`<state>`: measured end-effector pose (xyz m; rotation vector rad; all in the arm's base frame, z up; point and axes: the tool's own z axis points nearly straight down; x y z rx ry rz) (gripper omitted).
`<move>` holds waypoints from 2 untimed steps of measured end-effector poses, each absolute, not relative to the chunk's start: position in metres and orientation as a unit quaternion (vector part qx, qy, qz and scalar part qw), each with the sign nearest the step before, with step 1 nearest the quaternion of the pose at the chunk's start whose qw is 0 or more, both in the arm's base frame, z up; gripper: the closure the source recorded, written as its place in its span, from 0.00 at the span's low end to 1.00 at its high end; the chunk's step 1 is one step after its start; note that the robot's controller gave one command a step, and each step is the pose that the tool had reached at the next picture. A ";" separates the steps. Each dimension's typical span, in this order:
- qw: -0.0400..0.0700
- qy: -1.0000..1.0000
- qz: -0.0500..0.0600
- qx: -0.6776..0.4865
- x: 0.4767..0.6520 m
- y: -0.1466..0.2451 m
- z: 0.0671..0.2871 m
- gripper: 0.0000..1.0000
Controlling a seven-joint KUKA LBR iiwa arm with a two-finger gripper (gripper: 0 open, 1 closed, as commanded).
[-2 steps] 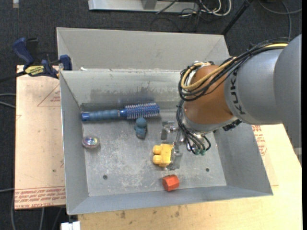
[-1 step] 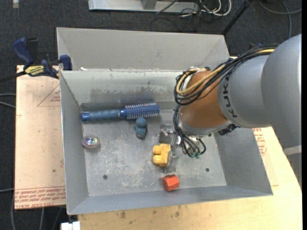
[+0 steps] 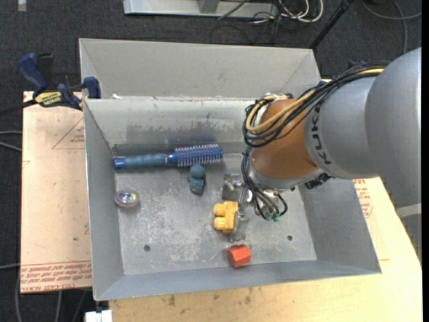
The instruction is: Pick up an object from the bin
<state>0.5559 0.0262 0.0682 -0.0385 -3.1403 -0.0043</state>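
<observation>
My gripper [image 3: 236, 203] reaches down into the middle of the bin, its metal fingers just right of and above a small yellow block-shaped toy [image 3: 225, 218]. The fingers touch or nearly touch the yellow toy's right side; I cannot tell whether it sits between them. A small blue-grey stubby piece [image 3: 196, 178] stands a little to the left of the gripper. A red-orange cube [image 3: 238, 255] lies near the bin's front wall, below the yellow toy.
A blue hairbrush [image 3: 167, 157] lies along the back of the bin floor. A small round clear-and-silver cap [image 3: 126, 198] rests at the left. The arm with its orange cover and cables hangs over the bin's right half.
</observation>
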 end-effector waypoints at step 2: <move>-0.002 -1.000 -0.001 -0.011 0.558 0.027 0.100 1.00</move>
